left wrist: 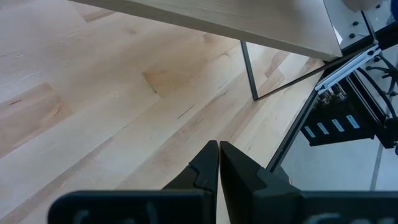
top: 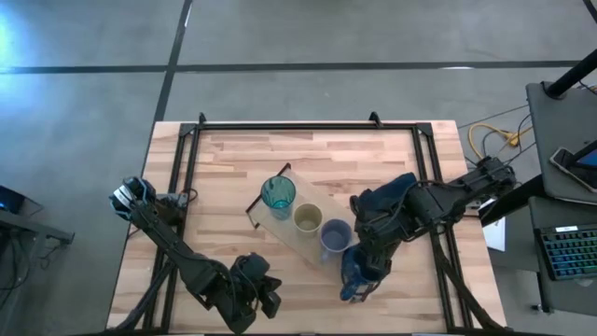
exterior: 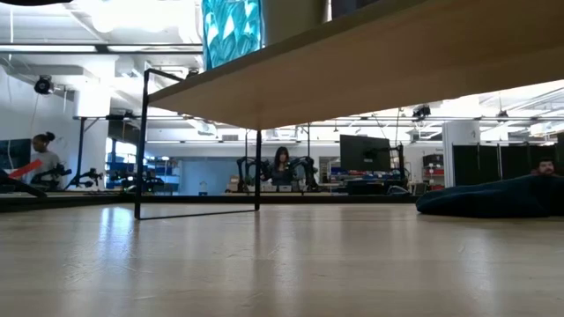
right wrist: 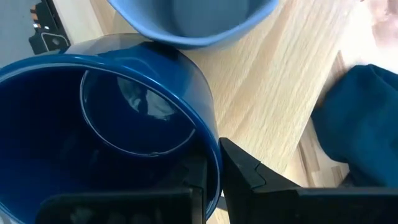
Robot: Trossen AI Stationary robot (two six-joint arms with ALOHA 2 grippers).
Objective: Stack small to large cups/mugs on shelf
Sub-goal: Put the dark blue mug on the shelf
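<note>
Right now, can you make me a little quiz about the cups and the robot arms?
1. True or false: the teal tumbler stands on the shelf.
2. Which cup is next to the yellowish-olive cup, on the side away from the tumbler? A) red cup B) periwinkle-blue cup C) white cup
3. Fill in: the right gripper pinches the wall of the ____.

Key
1. True. It stands at one end of the row of three cups.
2. B.
3. Navy mug, held at the shelf's near end. The left gripper is shut on nothing, over the tabletop.
</note>
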